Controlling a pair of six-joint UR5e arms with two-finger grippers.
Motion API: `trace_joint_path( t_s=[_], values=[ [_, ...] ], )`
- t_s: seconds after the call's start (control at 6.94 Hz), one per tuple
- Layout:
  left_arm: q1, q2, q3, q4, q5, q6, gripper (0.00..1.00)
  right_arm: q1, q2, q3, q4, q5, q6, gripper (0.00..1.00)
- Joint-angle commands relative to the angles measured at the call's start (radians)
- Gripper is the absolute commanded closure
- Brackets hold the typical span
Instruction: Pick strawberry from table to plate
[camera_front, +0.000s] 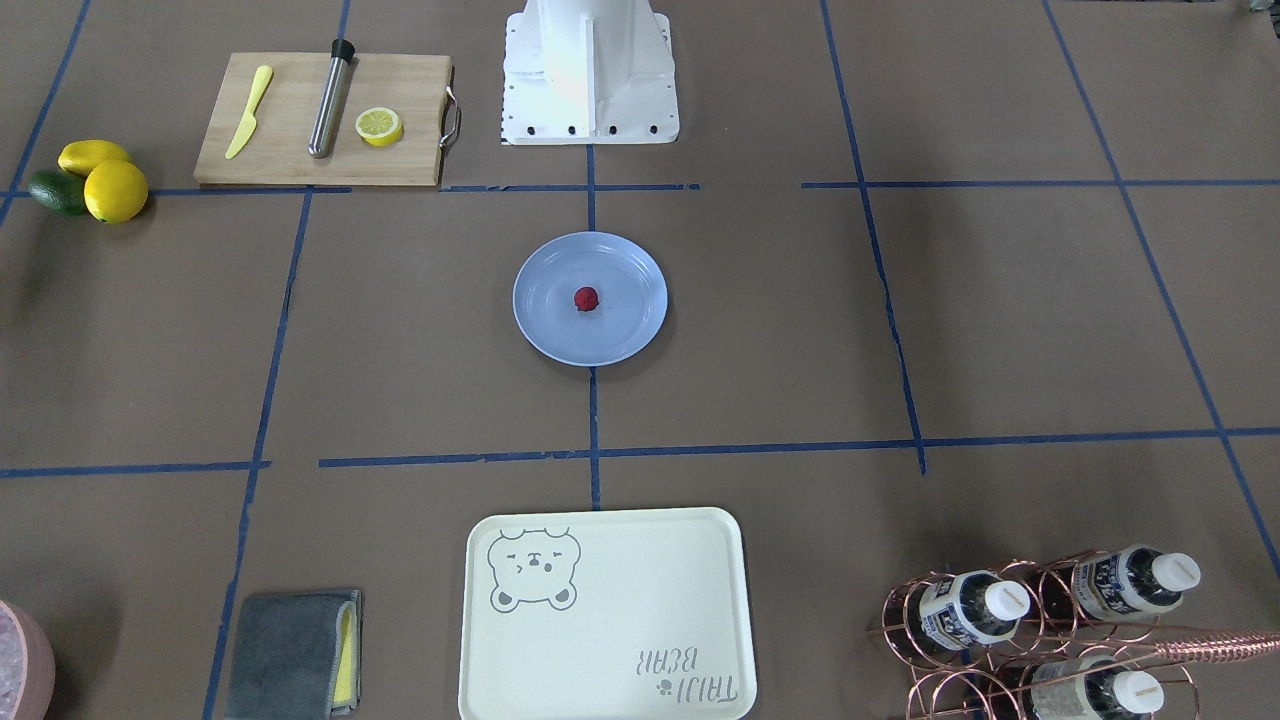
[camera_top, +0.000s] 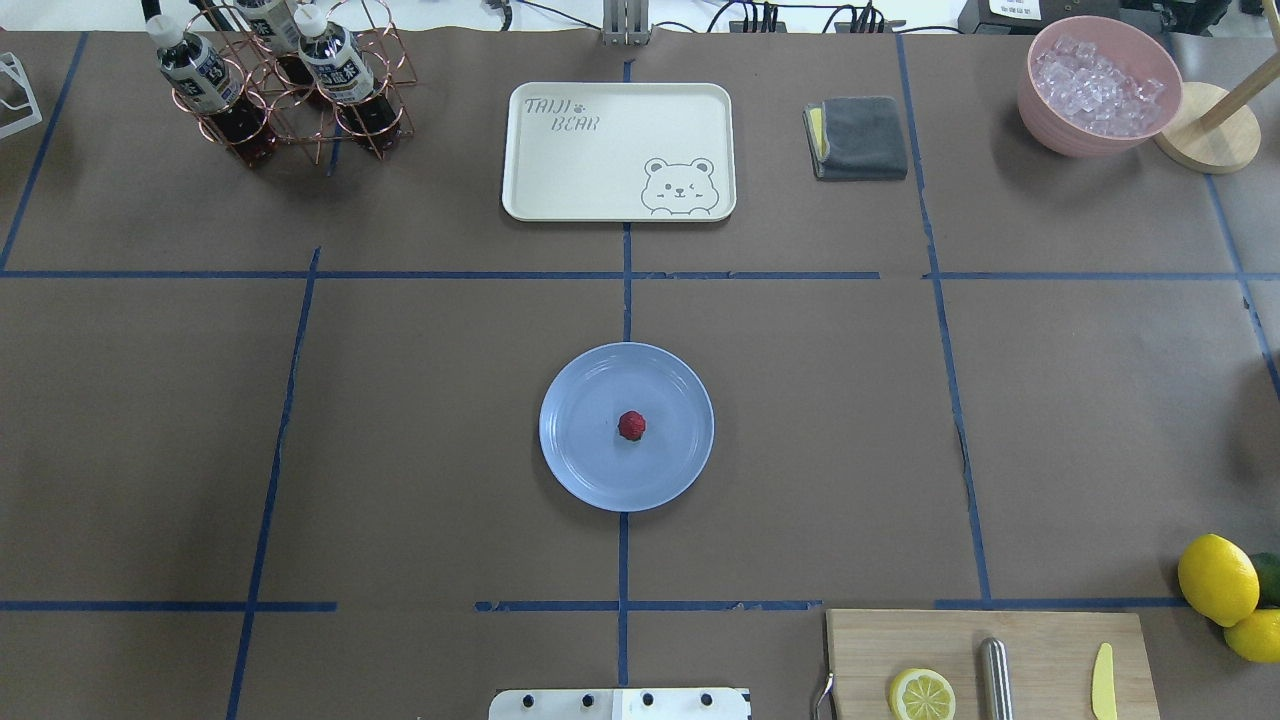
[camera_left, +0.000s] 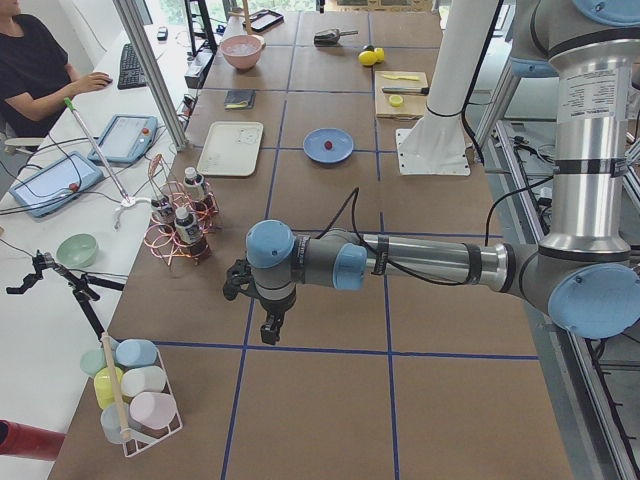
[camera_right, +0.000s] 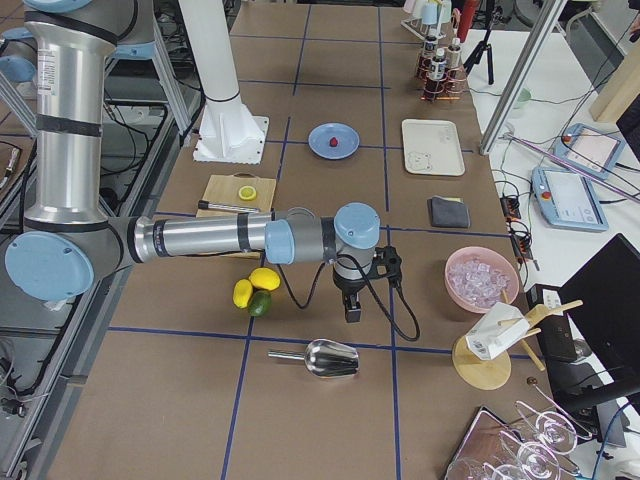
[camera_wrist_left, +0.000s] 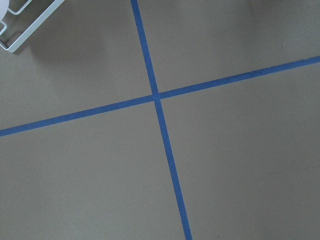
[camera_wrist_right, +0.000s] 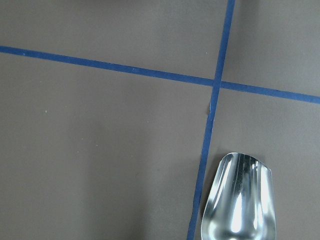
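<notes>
strawberry (camera_top: 631, 425) on plate (camera_top: 587, 470) — near centre, table (camera_top: 420, 420) beneath

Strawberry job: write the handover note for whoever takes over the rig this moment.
Left gripper: out at the robot's far left, over bare table; open or shut cannot be told.
Right gripper: out at the far right, near a metal scoop; likewise cannot be told.
Strawberry sits in the middle of the plate, nothing touching it.
Done: the placing. Left: nothing that shows.
</notes>
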Motion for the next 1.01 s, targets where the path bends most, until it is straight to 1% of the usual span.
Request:
trace_joint_path(
  t_s=[0.0,0.14,0.29,0.72,0.86],
  values=[
    [-0.003,0.005,-0.008,-0.002,-0.003,-0.001,0.0,-0.004,-0.002,0.002,0.004,0.004,0.001,0.0],
    [-0.002,0.022,-0.024,-0.004,-0.035,-0.004,0.0,-0.011,0.007,0.003,0.004,0.002,0.002,0.0],
    [-0.005,0.043,-0.075,-0.004,-0.041,-0.007,0.0,-0.011,0.009,0.003,0.004,0.002,0.002,0.0],
    [-0.006,0.046,-0.067,0.001,-0.043,-0.003,0.0,-0.013,0.007,0.017,0.008,0.004,0.005,0.0],
    [-0.008,0.039,-0.062,0.012,-0.069,-0.001,0.0,-0.013,0.007,0.02,0.011,0.004,0.004,0.0]
  ],
)
